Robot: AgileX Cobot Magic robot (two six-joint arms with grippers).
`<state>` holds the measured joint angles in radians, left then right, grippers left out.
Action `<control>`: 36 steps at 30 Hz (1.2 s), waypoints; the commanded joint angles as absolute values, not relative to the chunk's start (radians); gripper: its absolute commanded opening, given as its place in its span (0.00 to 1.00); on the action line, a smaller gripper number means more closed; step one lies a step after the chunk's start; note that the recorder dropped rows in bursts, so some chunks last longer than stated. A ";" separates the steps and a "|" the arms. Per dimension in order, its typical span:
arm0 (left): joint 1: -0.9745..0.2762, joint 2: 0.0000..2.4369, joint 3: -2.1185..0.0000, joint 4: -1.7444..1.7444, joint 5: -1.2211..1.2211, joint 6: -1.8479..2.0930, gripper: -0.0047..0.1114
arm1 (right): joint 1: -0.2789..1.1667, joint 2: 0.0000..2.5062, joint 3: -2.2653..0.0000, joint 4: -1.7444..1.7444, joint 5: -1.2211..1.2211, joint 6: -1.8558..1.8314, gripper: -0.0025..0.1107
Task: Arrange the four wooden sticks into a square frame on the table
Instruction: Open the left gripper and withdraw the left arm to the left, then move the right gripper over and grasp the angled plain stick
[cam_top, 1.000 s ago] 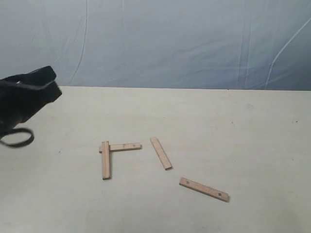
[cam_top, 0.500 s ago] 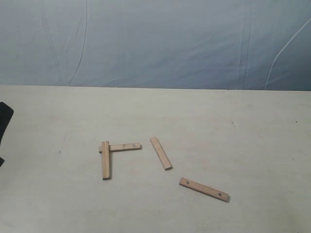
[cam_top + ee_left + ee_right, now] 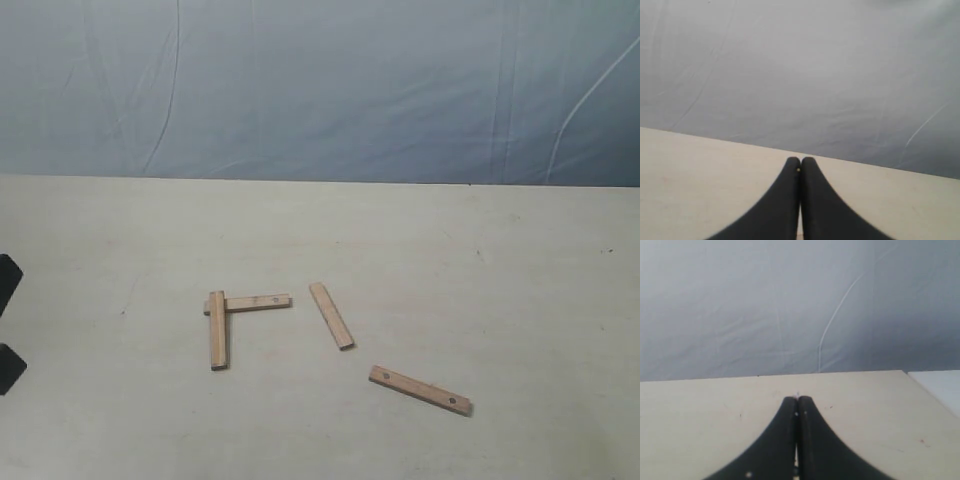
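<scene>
Four wooden sticks lie on the cream table in the exterior view. One stick and another meet in an L, ends overlapping at the corner. A third stick lies slanted just right of them. The fourth stick, with dark holes near its ends, lies apart at the front right. No square frame is formed. My left gripper is shut on nothing, over bare table; only dark parts of the left arm show at the exterior view's left edge. My right gripper is shut and empty too, and is out of the exterior view.
A blue-grey backdrop hangs behind the table's far edge. In the right wrist view the table's corner and a paler surface beyond it show.
The left arm has drawn back to the left, from a large dark shape over the table's left side to small pieces at the edge. The sticks have not moved.
</scene>
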<state>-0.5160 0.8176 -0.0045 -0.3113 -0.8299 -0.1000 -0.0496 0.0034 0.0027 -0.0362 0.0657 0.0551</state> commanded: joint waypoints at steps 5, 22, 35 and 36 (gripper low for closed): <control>-0.521 0.674 0.000 -0.416 -0.725 0.036 0.04 | -0.046 0.000 0.000 -0.051 0.005 0.048 0.01; -0.521 0.000 0.000 -0.332 -0.120 -0.023 0.04 | -0.046 0.141 -0.017 -0.187 -0.631 0.483 0.01; -0.468 0.000 0.000 -0.281 -0.040 -0.017 0.04 | -0.046 0.951 -0.601 -0.688 -0.827 0.855 0.01; -0.454 0.000 0.000 -0.281 -0.041 -0.017 0.04 | -0.040 1.025 -0.657 -0.785 -0.795 0.963 0.01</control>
